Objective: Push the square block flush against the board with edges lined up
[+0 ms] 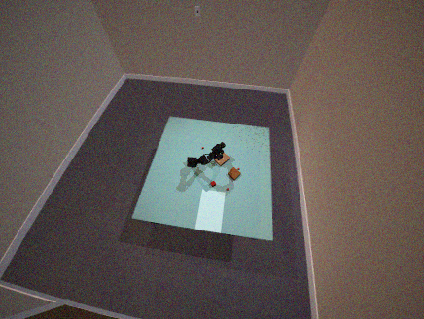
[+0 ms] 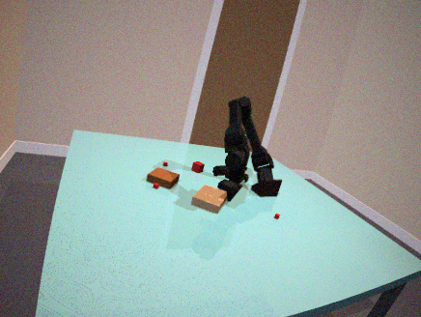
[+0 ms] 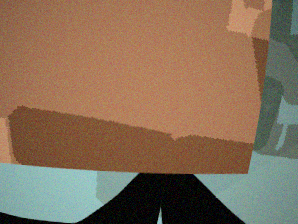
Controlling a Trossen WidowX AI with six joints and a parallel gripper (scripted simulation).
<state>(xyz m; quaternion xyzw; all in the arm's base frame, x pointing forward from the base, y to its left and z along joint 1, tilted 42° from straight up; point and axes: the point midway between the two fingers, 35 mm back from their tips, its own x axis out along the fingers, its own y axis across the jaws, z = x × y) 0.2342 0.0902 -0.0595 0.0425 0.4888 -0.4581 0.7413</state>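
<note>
A light tan flat piece (image 1: 223,160) (image 2: 209,195) (image 3: 125,75) lies on the table beside the arm. A darker brown flat piece (image 1: 234,173) (image 2: 163,177) lies apart from it, with a gap of bare table between them. I cannot tell surely which is the square block and which is the board. My gripper (image 2: 231,196) (image 3: 164,164) is shut and empty. It is low, with its fingertips close against one side of the tan piece. Whether they touch is hidden. The tan piece fills most of the wrist view.
A red cube (image 1: 213,183) (image 2: 198,167) stands between the arm and the brown piece in the exterior view. A tiny red cube (image 1: 238,169) (image 2: 156,186) is close beside the brown piece. Other tiny red cubes (image 2: 165,164) (image 2: 277,216) lie behind the brown piece and near the arm's base.
</note>
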